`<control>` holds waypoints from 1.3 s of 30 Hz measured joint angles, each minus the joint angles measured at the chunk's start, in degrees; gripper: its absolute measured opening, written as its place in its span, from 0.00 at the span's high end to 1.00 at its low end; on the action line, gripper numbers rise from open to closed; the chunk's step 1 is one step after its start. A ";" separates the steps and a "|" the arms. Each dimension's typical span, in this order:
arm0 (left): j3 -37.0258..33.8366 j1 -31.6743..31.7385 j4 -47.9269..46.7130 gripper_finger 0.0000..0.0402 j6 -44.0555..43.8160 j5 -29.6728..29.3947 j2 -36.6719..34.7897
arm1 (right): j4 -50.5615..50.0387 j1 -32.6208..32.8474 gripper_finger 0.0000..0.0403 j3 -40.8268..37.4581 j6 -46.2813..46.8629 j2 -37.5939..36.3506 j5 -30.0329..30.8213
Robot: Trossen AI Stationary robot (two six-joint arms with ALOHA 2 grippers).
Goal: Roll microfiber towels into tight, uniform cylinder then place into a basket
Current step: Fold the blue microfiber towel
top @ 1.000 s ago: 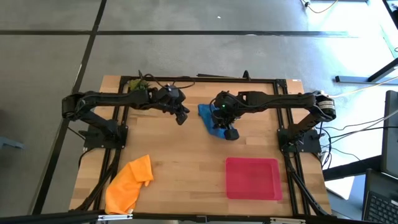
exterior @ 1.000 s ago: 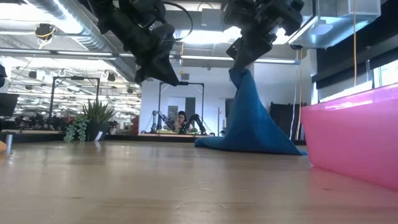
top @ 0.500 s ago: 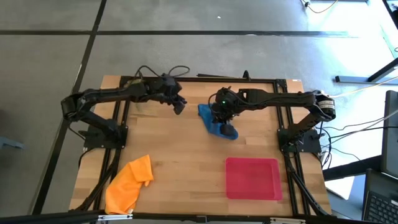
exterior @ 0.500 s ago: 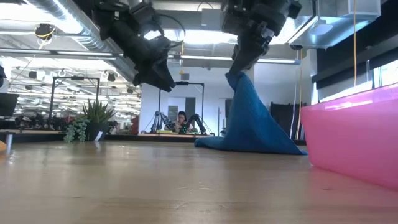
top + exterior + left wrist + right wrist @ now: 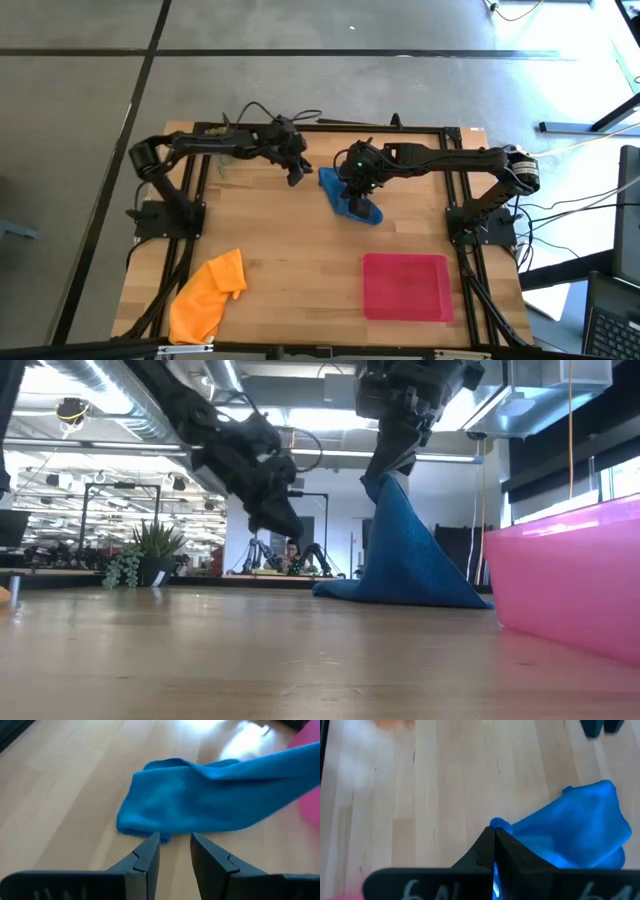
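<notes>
fingers of right gripper (image 5: 494, 836) clamp lifted blue towel (image 5: 345, 198); left gripper (image 5: 174, 845) fingers apart.

Left tool (image 5: 174, 847) parted, near blue towel (image 5: 195, 800).

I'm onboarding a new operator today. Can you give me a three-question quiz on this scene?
1. True or false: the blue towel lies flat on the table.
2. Which end effector pinches it: A left, B right?
3. Fill in: the tray holds ____ towels.

Key: 1 false, a corner is lifted into a peak, the rest on the wood. 2 B; the left one hangs open beside it. 3 no; the orange towel lies at the table's near left corner.
</notes>
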 joint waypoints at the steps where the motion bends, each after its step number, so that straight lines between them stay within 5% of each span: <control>1: 0.88 -0.12 0.15 0.75 0.84 -0.22 1.29 | 0.25 0.00 0.99 0.00 0.00 0.00 0.01; 7: 9.39 -1.19 -1.89 0.75 2.20 -6.18 8.38 | 0.82 -0.02 0.99 0.00 1.07 0.00 0.01; 15: 19.49 -4.66 -11.67 0.75 4.96 -6.56 15.41 | 0.80 -0.02 0.99 0.00 1.16 0.00 0.01; 23: 20.08 -7.71 -14.16 0.76 5.03 -15.77 18.22 | 0.67 -0.02 0.99 0.00 1.11 0.00 -0.04; 39: 19.38 -8.00 -17.59 0.76 4.67 -15.61 20.42 | 0.32 -0.02 0.99 0.00 1.09 0.02 -0.08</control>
